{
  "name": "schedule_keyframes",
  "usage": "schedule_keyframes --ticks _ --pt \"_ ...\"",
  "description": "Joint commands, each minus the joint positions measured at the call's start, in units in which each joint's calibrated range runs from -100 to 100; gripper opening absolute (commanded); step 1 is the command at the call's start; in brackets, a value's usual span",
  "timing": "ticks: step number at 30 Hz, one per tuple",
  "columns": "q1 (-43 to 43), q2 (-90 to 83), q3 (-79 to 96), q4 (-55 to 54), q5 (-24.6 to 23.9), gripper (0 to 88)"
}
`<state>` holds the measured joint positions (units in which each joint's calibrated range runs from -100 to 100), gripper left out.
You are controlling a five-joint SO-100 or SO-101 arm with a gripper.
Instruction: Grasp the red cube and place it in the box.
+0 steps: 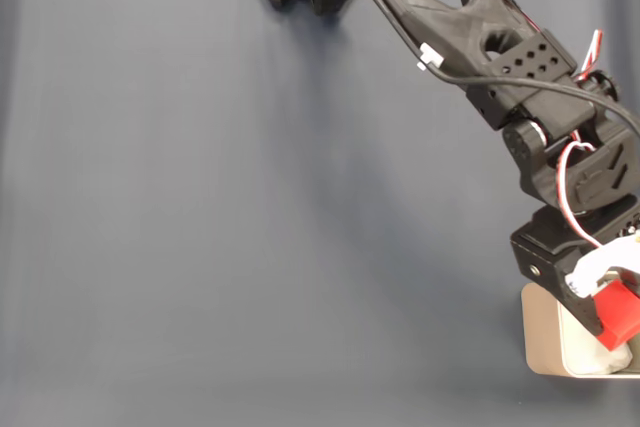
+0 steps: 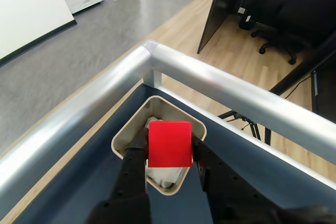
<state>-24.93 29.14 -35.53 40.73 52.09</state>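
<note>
- Fixed view: my arm (image 1: pixel 480 37) reaches from the top edge down to the lower right across the dark blue table (image 1: pixel 220 207). My gripper (image 1: pixel 618 319) is clamped on the red cube (image 1: pixel 620 315), which hangs over the cream box (image 1: pixel 545 332) at the right edge, above its opening. Something pale lies inside the box, beneath the cube.
- Wrist view: my two black fingers (image 2: pixel 135 153) press the red cube (image 2: pixel 169 144) from left and right, so my gripper (image 2: pixel 169 148) is closed on it. The cube sits directly over the box (image 2: pixel 126 140), a rounded cream container near the table's corner, beside the metal rail (image 2: pixel 226 85). Past the rail are floor and an office chair (image 2: pixel 278 38).
</note>
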Motion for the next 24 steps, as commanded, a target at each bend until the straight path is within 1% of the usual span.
schedule_keyframes --ticks 1,24 --pt "-0.78 -0.19 -4.07 -1.55 -0.10 0.0" --pt "-0.29 3.10 -5.62 -3.44 -0.15 0.0"
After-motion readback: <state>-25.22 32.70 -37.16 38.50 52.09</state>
